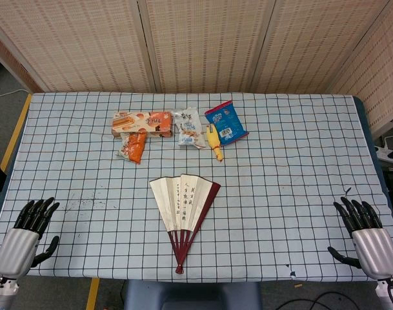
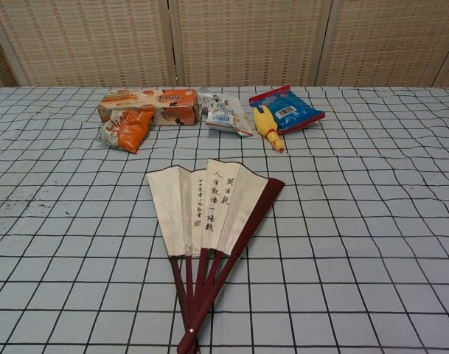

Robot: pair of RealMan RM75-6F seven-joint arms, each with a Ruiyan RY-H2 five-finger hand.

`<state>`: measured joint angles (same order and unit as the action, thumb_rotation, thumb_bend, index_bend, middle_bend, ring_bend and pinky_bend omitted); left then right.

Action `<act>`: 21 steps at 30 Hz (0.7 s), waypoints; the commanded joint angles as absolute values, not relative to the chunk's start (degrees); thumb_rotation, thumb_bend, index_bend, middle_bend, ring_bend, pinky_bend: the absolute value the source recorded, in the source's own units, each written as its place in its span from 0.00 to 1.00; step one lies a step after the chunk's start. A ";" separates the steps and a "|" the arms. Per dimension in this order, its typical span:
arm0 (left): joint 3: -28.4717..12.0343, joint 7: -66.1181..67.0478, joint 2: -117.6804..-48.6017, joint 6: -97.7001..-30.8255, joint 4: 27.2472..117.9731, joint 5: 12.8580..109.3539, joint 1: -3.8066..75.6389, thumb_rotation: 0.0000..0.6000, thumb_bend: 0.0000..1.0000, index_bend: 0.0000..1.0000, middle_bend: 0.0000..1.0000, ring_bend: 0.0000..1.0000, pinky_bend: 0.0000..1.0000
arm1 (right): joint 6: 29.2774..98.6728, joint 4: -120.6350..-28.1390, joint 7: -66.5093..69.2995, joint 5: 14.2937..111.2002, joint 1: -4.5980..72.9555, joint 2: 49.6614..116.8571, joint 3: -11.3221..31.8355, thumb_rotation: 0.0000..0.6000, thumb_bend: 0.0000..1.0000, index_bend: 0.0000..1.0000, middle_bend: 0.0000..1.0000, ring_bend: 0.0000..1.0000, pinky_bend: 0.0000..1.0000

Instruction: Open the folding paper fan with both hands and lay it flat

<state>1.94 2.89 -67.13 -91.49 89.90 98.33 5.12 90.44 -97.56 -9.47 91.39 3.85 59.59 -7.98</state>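
A folding paper fan [image 1: 183,205] [image 2: 208,214] lies on the checked tablecloth near the front middle, spread partway, cream leaves with dark writing and dark red ribs meeting at a pivot toward me. My left hand [image 1: 27,229] hovers over the table's front left corner, fingers apart, holding nothing. My right hand [image 1: 365,232] hovers over the front right corner, likewise empty with fingers spread. Both hands are far from the fan. The chest view shows neither hand.
Behind the fan sit an orange snack box [image 1: 142,123] [image 2: 147,105], an orange packet [image 1: 133,147] [image 2: 126,128], a white packet [image 1: 188,128] [image 2: 223,113], a blue packet [image 1: 226,122] [image 2: 287,108] and a yellow rubber chicken [image 1: 213,142] [image 2: 268,126]. A woven screen [image 1: 202,39] stands behind the table.
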 commanded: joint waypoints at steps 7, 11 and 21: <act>1.97 1.97 -67.44 -90.44 90.69 98.68 5.88 1.00 0.41 0.00 0.00 0.00 0.06 | 82.53 -94.43 -12.27 98.68 10.87 66.98 -4.58 0.83 0.13 0.01 0.00 0.00 0.00; 1.91 0.49 -66.96 -89.89 91.02 98.49 6.27 1.00 0.41 0.00 0.00 0.00 0.06 | 72.45 -92.49 -16.01 99.74 18.42 74.46 -1.37 0.95 0.13 0.10 0.00 0.00 0.00; 1.91 -1.26 -66.40 -87.73 90.57 96.54 6.78 1.00 0.41 0.00 0.00 0.00 0.08 | 64.38 -76.19 -17.00 100.52 28.51 96.60 3.02 1.00 0.13 0.36 0.00 0.00 0.00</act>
